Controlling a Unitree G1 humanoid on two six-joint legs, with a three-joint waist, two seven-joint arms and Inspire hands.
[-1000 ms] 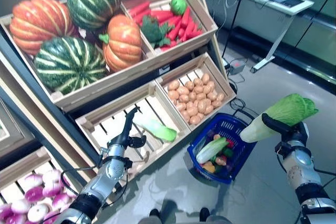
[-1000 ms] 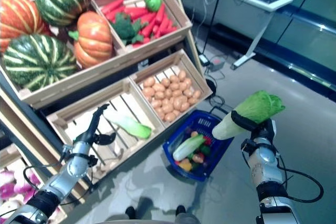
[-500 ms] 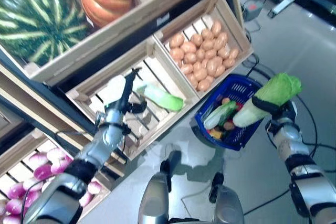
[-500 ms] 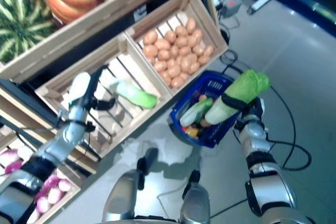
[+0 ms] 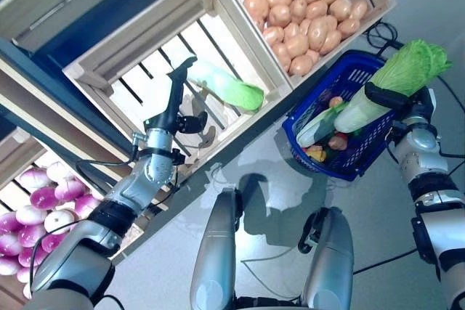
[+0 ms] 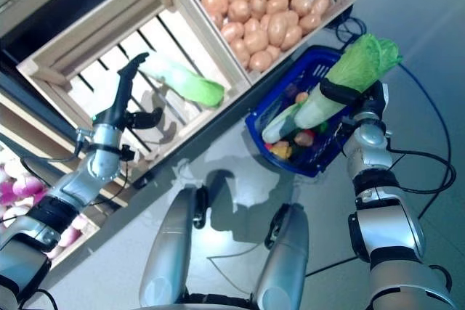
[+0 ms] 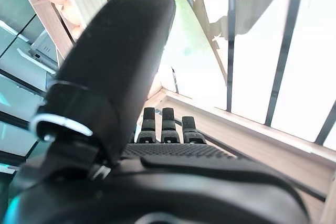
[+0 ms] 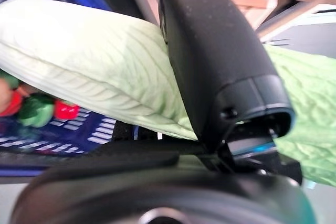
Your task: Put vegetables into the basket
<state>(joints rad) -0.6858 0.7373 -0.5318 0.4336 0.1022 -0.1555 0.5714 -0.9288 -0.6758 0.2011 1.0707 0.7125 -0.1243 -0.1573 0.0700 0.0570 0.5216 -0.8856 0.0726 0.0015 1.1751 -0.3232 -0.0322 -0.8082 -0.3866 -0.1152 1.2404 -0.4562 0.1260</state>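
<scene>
My right hand [image 5: 413,115] is shut on a pale green cabbage [image 5: 405,76], thumb across its middle [image 8: 215,61]. The cabbage [image 8: 79,66] tilts with its white stem end over the blue basket [image 5: 361,167], leafy end up and out past the rim. The basket stands on the floor and holds another cabbage [image 5: 320,123] and small mixed vegetables. My left hand [image 5: 174,103] is open, fingers [image 7: 163,124] straight, inside the slatted wooden crate [image 5: 138,49]. A second loose cabbage [image 5: 229,86] lies in that crate just beside the hand, apart from it.
A crate of potatoes [image 5: 298,5] sits to the right of the slatted crate, directly above the basket. A lower crate of purple-white onions [image 5: 36,208] is at the left. Grey floor stretches in front of the shelves.
The camera has tipped down, shifting the whole scene. My right hand has lowered the cabbage towards the basket. The left hand stays in the slatted crate.
</scene>
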